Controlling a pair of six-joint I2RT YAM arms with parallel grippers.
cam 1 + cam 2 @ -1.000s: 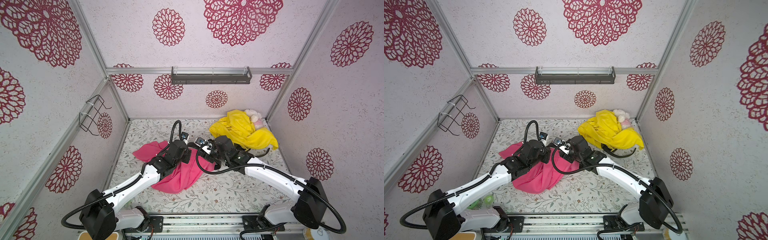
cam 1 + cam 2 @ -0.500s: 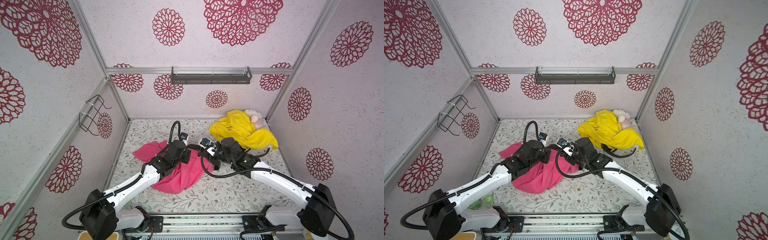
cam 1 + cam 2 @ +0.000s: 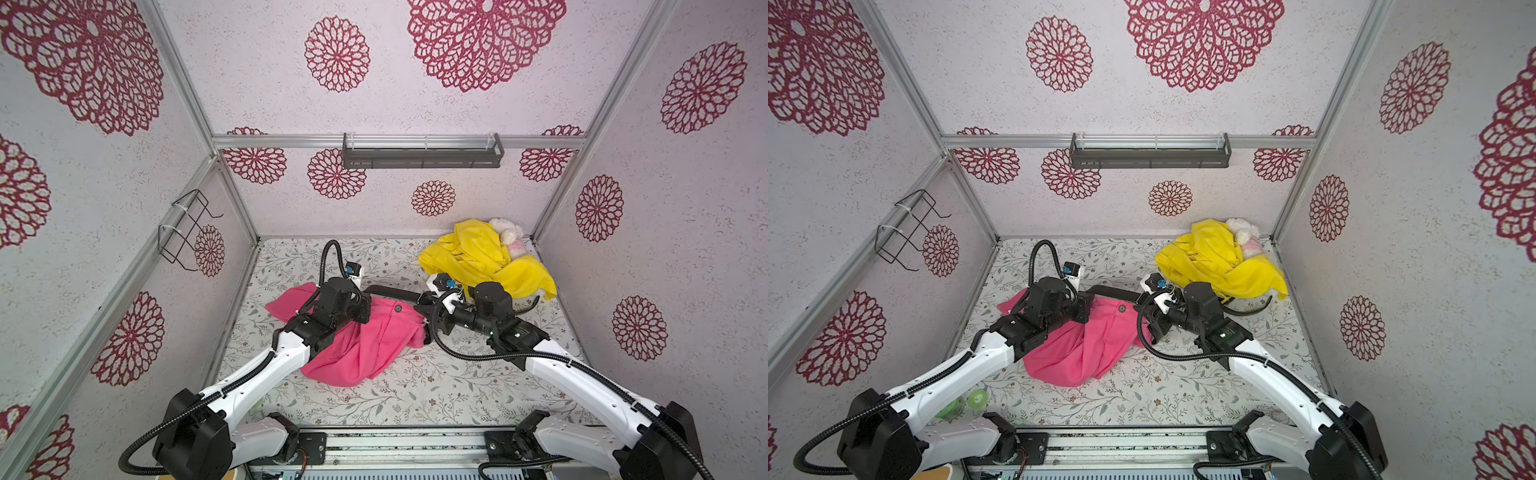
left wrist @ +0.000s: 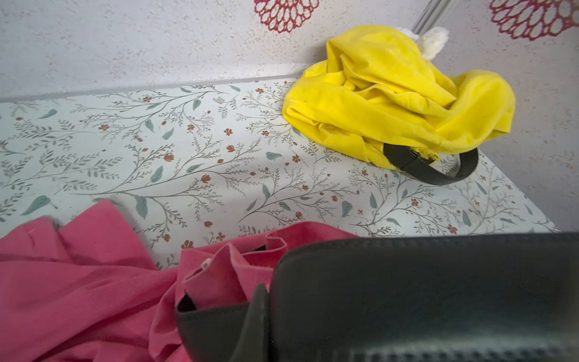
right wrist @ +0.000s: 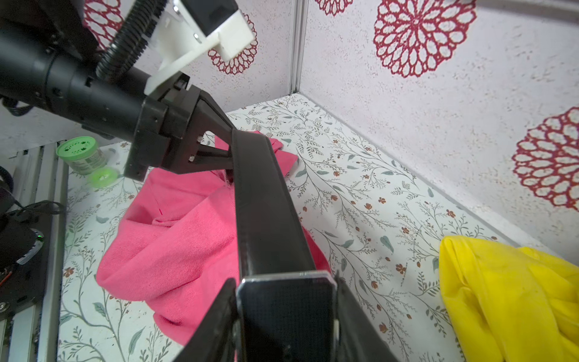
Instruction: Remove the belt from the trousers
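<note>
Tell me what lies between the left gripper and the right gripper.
The black belt spans from left gripper to right gripper, over the pink trousers; both top views and the right wrist view show it.

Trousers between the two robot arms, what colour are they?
The trousers are bright pink, clearest in a top view.

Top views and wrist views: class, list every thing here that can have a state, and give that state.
black belt: stretched straight between both grippers, one end threaded in the trousers.
pink trousers: crumpled, belt not yet out.
left gripper: shut at the waistband.
right gripper: shut on the belt's buckle end.
yellow garment: bunched in the far corner.
second belt: looped beside the yellow garment.
green jar: upright.
</note>
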